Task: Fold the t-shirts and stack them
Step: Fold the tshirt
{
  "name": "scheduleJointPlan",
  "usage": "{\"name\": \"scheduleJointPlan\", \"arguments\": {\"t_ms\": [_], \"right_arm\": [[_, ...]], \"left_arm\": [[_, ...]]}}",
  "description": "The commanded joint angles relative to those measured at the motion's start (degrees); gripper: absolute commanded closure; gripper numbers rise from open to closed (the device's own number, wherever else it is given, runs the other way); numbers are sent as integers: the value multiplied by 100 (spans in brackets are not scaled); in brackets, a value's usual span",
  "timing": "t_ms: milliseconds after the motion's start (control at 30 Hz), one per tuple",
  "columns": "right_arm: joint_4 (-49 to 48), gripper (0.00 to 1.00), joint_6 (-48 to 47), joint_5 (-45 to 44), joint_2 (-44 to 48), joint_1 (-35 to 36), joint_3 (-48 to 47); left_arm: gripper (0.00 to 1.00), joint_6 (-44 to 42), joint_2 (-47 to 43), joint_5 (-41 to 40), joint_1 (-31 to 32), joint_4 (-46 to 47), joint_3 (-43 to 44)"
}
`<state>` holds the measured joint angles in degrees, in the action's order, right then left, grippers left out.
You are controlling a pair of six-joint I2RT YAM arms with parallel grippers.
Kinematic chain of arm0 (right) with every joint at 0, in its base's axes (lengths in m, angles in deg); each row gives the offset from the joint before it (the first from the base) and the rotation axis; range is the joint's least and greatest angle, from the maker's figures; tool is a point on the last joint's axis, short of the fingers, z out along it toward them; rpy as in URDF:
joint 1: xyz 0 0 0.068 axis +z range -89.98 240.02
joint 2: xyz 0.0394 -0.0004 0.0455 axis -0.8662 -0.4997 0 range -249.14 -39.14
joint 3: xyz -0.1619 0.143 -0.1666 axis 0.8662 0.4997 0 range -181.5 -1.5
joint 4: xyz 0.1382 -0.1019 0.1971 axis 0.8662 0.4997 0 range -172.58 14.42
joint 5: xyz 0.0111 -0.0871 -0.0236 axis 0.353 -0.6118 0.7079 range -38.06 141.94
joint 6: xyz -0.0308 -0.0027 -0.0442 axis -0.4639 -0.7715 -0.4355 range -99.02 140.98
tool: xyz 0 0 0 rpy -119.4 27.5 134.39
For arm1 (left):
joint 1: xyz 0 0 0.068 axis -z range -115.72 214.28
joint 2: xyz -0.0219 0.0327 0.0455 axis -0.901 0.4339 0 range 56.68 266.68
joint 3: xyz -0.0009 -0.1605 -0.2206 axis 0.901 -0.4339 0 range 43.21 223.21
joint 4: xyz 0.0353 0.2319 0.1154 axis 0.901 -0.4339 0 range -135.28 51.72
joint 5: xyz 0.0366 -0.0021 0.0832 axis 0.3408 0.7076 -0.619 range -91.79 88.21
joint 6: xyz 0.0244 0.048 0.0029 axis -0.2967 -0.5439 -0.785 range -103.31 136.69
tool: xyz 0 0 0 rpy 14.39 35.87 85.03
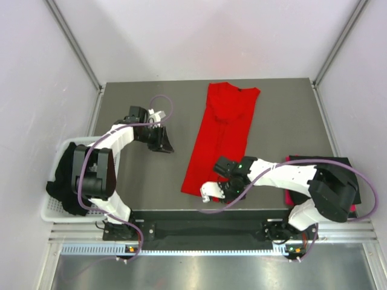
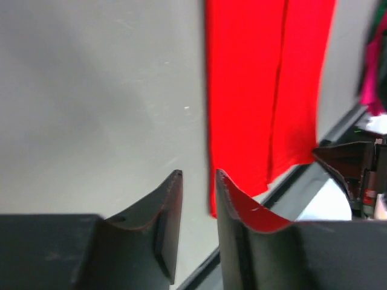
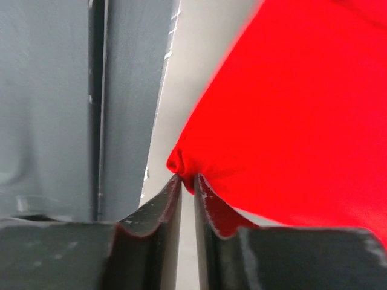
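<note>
At my right gripper (image 3: 187, 177) the jaws are pressed almost together, pinching a small bunched corner of the bright red t-shirt (image 3: 290, 121). The rest of that shirt spreads ahead and to the right of these jaws. From overhead it is a long narrow strip on the grey table (image 1: 151, 187), and the pinched corner is its end nearest the arm bases. Behind these jaws, beside the right arm, lies a black t-shirt (image 1: 341, 162) with a pinkish-red t-shirt (image 1: 289, 198) showing at its near edge. At my left gripper (image 2: 198, 175) the jaws stand a narrow gap apart with nothing between them, over bare table. The red strip lies ahead and to the right of them, well apart. Behind these jaws, off the table's side, a white mesh basket (image 1: 51, 211) holds dark t-shirts (image 1: 63, 181) in a heap.
</note>
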<state>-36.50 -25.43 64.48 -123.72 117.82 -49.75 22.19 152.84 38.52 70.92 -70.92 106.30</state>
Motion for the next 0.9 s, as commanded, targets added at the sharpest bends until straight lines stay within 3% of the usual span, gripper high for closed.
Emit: {"name": "scheduleJointPlan", "arguments": {"t_ms": [0, 33, 100, 133, 300, 433, 600, 667, 700, 867], "right_arm": [[277, 82, 921, 836, 328, -531, -903], [487, 59, 1063, 1447, 223, -1081, -1375], [620, 33, 1510, 2214, -154, -2038, -1730], [708, 1, 1608, 2958, -295, -2314, -1906], [621, 0, 2381, 4010, -1165, -3422, -1689], [-201, 0, 3224, 4432, -1105, -3697, -962], [-1356, 0, 5508, 3828, -675, -3898, 190], [-1672, 11, 6176, 3711, -491, -4065, 552], [-1725, 19, 6232, 3878, -429, -4284, 814], [-1568, 20, 6837, 3582, -173, -4479, 1151]], "left_arm": [[66, 573, -54, 652, 13, 381, -138], [58, 688, -62, 836, 13, 469, -209], [53, 935, -62, 995, 13, 522, -385], [51, 997, -45, 1092, 13, 557, -429], [51, 997, 104, 891, 13, 347, -552], [51, 892, 376, 864, 57, -5, -438], [53, 778, 544, 558, 268, -49, -517], [54, 777, 597, 443, 444, -40, -561], [55, 804, 614, 320, 548, -6, -570], [56, 909, 737, 152, 699, 83, -675]]}}
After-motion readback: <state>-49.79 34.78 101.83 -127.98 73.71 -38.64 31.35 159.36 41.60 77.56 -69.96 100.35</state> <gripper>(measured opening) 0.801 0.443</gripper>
